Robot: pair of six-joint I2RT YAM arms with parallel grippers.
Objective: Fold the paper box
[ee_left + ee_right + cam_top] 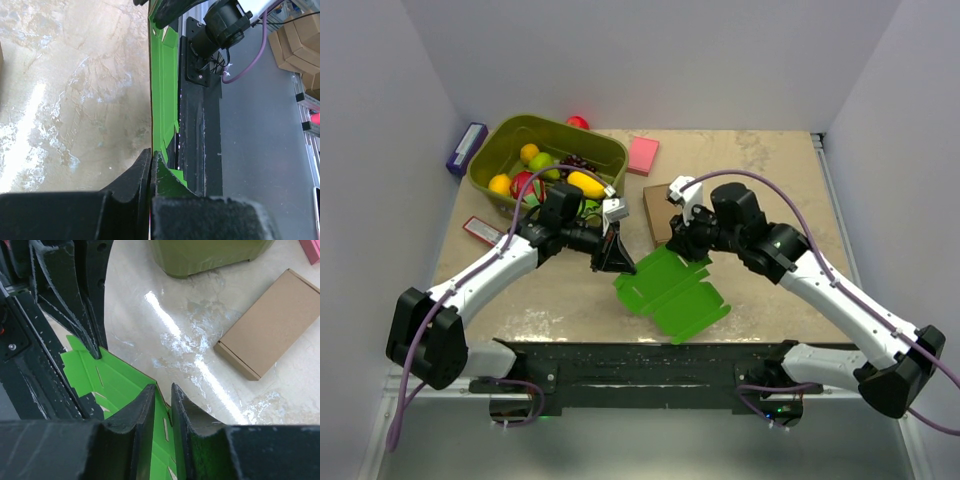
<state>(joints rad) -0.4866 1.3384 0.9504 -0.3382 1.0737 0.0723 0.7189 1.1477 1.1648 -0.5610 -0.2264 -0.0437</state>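
Note:
The paper box (pixel 670 292) is a bright green flat die-cut blank, raised at its far side above the table's front middle. My left gripper (pixel 618 262) is shut on its left corner; in the left wrist view the sheet (pixel 162 90) runs edge-on out of the closed gripper (pixel 151 160). My right gripper (pixel 688 250) straddles the far edge. In the right wrist view its jaws (pixel 163 390) stand narrowly apart around the green card (pixel 115 380), with a gap still showing on the right side. The left arm's fingers (pixel 65 295) show at the upper left.
An olive bin (pixel 495 150) with fruit stands at the back left, also in the right wrist view (pixel 210 257). A brown cardboard box (pixel 658 215) (pixel 270 325) lies just behind the grippers. A pink pad (pixel 643 155), a purple item (pixel 466 147) and a red packet (pixel 480 230) lie nearby.

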